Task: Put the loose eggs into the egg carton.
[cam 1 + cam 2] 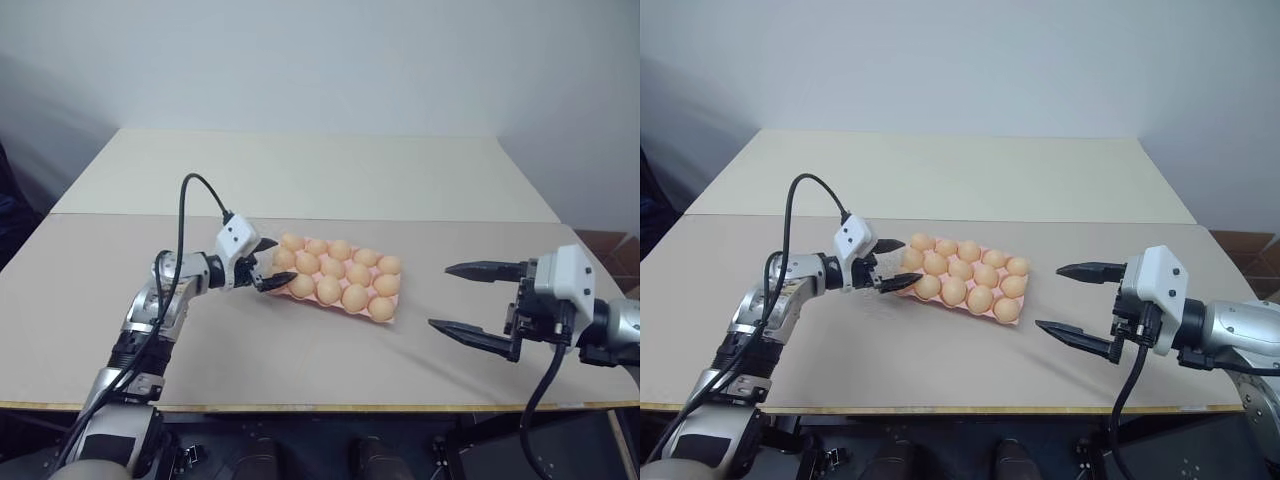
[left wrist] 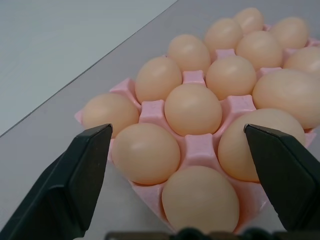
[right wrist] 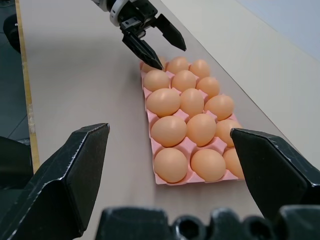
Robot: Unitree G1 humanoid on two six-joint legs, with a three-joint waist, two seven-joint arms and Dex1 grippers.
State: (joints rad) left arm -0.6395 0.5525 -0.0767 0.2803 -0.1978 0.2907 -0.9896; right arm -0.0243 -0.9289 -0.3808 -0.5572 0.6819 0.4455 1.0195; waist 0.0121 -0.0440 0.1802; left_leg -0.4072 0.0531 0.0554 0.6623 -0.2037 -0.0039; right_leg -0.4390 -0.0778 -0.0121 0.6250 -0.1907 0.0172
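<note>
Carton (image 1: 392, 308) looks full. Your left claw (image 1: 268, 263) is spread beside its near-left eggs (image 2: 146, 153); a careless retreat could clip them. Right claw (image 1: 478, 302) spread, empty.

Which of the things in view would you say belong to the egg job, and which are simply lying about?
Part of the job:
- eggs, all seated in cups
- egg carton, pink, apparently full
- left gripper, jaws open at the carton's end
- right gripper, jaws open, apart from the carton

Lying about:
- table alone, bearing it all
</note>
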